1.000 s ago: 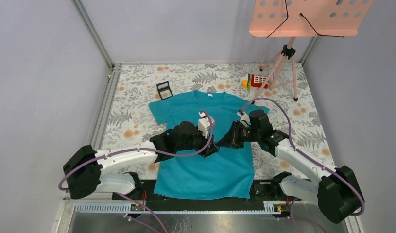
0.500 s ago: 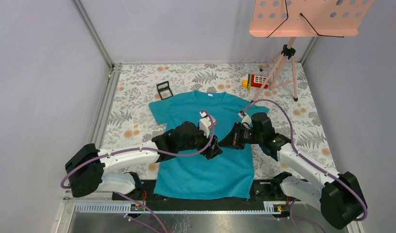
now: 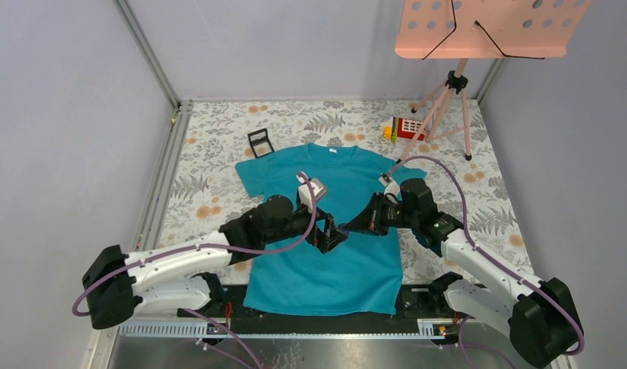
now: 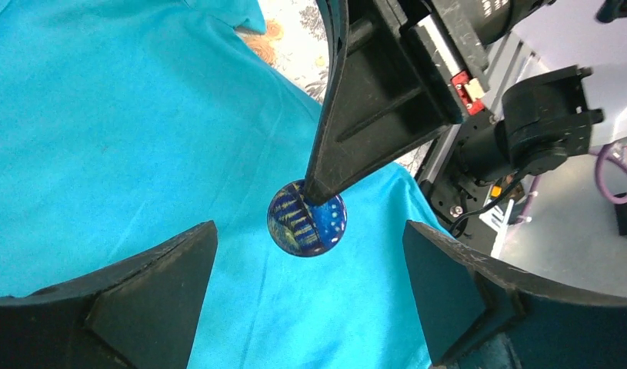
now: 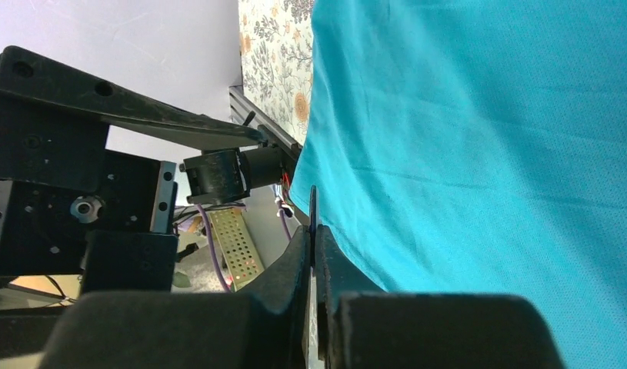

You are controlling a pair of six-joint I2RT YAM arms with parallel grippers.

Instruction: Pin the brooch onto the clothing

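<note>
We look into a cell closed in by plain pale lavender-grey walls, joined at the corners by slanting aluminium posts. The table wears a cloth printed with grey ferns and orange flowers. At the far right a salmon-pink perforated music stand rises on a thin tripod, with a small red-and-yellow object just beside its legs (what it is we cannot tell). A small black square frame sits far left. The light is soft and even.
</note>
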